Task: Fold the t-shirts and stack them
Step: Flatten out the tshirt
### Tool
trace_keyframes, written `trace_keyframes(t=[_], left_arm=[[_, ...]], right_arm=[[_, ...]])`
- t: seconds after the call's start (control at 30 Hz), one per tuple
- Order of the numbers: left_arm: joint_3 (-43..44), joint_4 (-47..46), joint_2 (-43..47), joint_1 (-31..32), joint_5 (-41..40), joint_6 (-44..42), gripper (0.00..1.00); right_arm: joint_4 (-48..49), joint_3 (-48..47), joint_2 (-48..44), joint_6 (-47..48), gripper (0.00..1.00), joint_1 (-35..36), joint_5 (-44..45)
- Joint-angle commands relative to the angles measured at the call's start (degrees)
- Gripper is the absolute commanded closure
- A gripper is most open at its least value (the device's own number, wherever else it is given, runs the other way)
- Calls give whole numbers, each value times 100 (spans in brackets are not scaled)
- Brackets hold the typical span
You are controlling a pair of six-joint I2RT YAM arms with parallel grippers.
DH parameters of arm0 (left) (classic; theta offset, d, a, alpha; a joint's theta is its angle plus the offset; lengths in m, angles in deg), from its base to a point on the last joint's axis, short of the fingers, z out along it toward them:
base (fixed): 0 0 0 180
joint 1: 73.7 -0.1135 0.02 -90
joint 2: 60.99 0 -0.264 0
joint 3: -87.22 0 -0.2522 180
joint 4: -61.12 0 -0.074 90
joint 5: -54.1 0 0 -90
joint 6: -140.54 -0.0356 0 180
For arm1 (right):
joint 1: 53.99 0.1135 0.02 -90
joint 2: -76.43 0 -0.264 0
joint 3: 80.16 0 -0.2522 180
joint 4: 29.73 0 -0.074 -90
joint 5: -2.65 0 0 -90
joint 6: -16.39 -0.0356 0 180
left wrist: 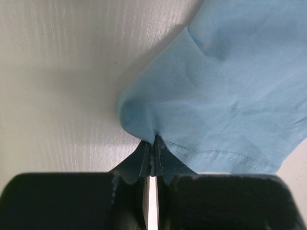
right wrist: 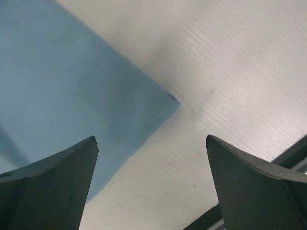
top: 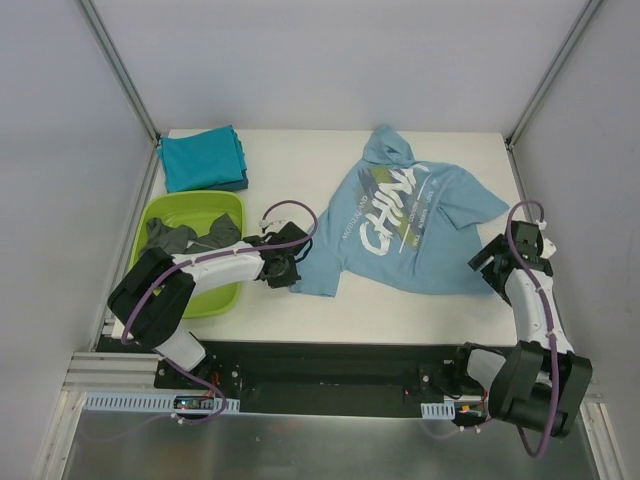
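White table (top: 400, 315) bears light blue t-shirt (top: 420, 215), left jaws pinching its corner.

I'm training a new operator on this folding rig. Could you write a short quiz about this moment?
1. True or false: the left gripper has its jaws shut on the light blue t-shirt at its edge.
2. Where does the folded teal t-shirt lie, relative to the lime-green tub? A) inside it B) beyond it, on the table C) under it
3. Fill in: the right gripper has its jaws ____, gripping nothing.
Key: 1 true; 2 B; 3 open.
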Motion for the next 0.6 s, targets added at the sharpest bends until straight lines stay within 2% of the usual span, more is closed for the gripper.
trace_keyframes(t=[0.0,0.13,0.23,0.4,0.57], left_arm=[[-35,203,-90,-9,-203,-65,100],[-87,194,-55,-9,-221,-82,100],[-96,185,-20,-10,-203,-100,100],[-131,159,15,-9,-212,-100,100],[-175,159,50,-18,-291,-82,100]], right_arm=[[82,243,320,-218,3,-606,-526],[495,191,847,-175,1,-739,-808],[715,94,1304,-78,8,-739,-1159],[804,-125,2034,-104,13,-739,-1081],[786,-240,2422,-69,23,-713,-1081]])
